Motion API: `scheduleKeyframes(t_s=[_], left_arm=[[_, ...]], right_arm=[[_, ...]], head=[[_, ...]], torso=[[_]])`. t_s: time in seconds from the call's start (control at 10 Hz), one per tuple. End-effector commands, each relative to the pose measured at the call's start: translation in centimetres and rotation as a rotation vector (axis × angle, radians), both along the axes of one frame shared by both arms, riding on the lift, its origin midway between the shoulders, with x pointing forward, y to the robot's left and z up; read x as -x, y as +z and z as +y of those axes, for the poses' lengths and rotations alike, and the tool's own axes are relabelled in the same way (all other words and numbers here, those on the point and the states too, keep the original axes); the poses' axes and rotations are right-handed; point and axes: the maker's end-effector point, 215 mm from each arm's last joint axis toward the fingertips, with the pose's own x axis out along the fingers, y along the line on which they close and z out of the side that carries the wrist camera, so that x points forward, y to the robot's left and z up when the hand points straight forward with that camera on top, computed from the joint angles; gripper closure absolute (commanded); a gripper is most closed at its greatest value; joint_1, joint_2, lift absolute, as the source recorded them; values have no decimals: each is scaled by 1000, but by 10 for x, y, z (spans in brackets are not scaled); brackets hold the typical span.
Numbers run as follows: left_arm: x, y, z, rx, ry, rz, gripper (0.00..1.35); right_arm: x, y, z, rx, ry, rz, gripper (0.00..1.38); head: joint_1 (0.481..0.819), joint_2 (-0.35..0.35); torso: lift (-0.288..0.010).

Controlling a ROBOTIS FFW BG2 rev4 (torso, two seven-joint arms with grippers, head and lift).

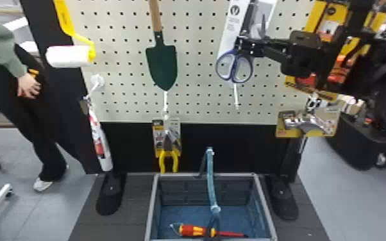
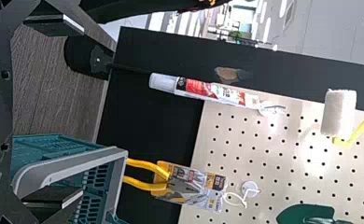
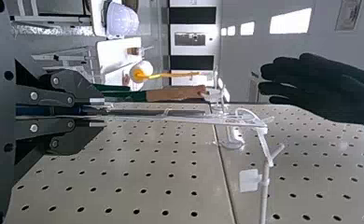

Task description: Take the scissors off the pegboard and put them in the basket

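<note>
At the upper right of the head view, my right gripper [image 1: 242,44] is shut on the packaged scissors [image 1: 233,69], just above their blue handles, in front of the pegboard [image 1: 198,65]. In the right wrist view, both fingers of the right gripper [image 3: 98,112] press the scissors' card [image 3: 147,113] from either side, and its far end reaches a white hook [image 3: 264,149]. Below the board stands the basket [image 1: 182,175], holding a red and yellow screwdriver [image 1: 193,230]. The left gripper [image 2: 77,114] is spread open with nothing between its fingers, near the basket [image 2: 77,163].
A green trowel [image 1: 162,64], a paint roller [image 1: 69,56], yellow-handled pliers [image 1: 168,144] and a white tube [image 1: 101,145] hang left of the scissors. A carded chrome item [image 1: 309,123] hangs lower right. Upright over the basket is its handle [image 1: 211,179]. A black glove shape [image 3: 320,88] is beyond the hook.
</note>
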Motion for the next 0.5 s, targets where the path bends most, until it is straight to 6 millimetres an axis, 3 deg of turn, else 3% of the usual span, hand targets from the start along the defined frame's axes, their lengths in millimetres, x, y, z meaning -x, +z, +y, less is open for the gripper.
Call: scheduleKeyframes(t_s=[0.0, 0.4], left_arm=[[-1, 0, -1, 0, -1, 0, 101], [0, -1, -2, 1, -5, 2, 101]], right_arm=[[8, 5, 2, -4, 7, -16, 1273], [18, 4, -9, -44, -21, -18, 1273]], head=[[549, 0], [549, 0]], torso=[[-100], [-100]])
